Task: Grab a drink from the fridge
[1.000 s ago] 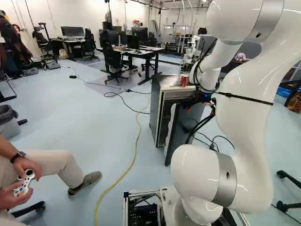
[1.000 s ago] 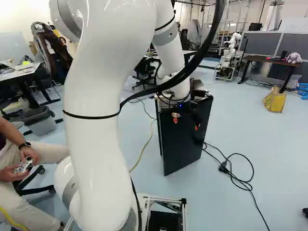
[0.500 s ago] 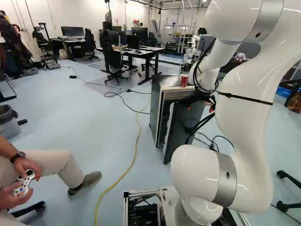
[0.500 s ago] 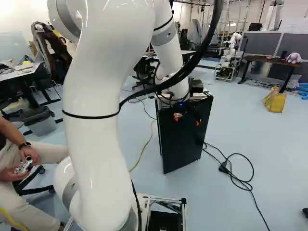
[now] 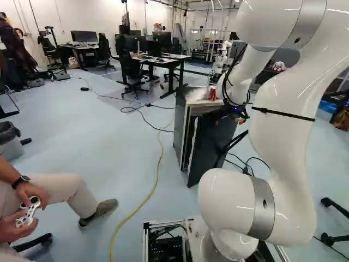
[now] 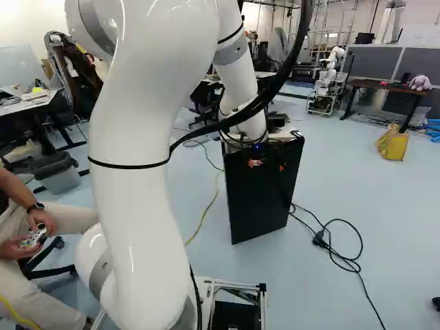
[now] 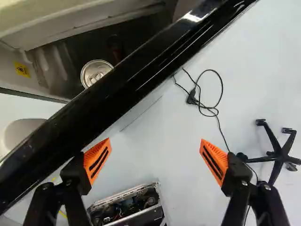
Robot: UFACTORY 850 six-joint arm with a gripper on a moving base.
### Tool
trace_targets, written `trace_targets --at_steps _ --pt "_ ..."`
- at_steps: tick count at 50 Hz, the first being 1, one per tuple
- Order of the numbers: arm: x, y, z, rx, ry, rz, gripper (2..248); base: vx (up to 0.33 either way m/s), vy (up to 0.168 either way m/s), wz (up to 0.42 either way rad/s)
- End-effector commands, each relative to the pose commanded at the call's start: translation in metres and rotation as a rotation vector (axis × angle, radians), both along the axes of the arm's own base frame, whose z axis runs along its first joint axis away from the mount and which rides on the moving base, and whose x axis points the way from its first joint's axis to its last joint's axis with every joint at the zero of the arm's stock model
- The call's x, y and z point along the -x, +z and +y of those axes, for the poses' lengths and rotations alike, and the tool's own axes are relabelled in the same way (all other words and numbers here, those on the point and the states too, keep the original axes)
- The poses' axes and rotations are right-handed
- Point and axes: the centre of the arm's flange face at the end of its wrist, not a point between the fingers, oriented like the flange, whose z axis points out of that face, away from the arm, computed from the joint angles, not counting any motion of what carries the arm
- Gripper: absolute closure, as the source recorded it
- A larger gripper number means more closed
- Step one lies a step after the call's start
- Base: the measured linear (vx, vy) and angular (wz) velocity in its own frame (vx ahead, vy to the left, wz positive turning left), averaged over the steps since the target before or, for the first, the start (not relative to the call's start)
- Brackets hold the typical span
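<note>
- Fridge (image 5: 180, 123): its door (image 6: 261, 199) stands partly open; the gap is narrowing.
- Gripper (image 7: 155, 141): by the fridge door's outer side, fingers wide apart, holding nothing.
- Drink can (image 7: 96, 71): inside the fridge; reaching, gripping and taking it out remain.

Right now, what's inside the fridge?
One can, seen from above, its side partly covered by the door. Near it is something dark reddish, too dim to identify. The deeper interior of the fridge is hidden behind its door and under its top.
</note>
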Motion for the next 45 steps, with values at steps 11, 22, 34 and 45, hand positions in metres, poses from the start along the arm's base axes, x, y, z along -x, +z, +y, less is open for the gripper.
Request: trace_targets --at_steps 11,22,34,45 --pt "-0.006 0.001 0.005 0.022 0.049 -0.028 3 0.0 0.0 0.0" --pt "-0.012 0.002 0.011 0.037 0.086 -0.049 3 0.0 0.0 0.0" --pt "-0.018 0.003 0.017 0.048 0.121 -0.068 3 0.0 0.0 0.0" --pt "-0.023 0.004 0.022 0.057 0.152 -0.084 3 0.0 0.0 0.0"
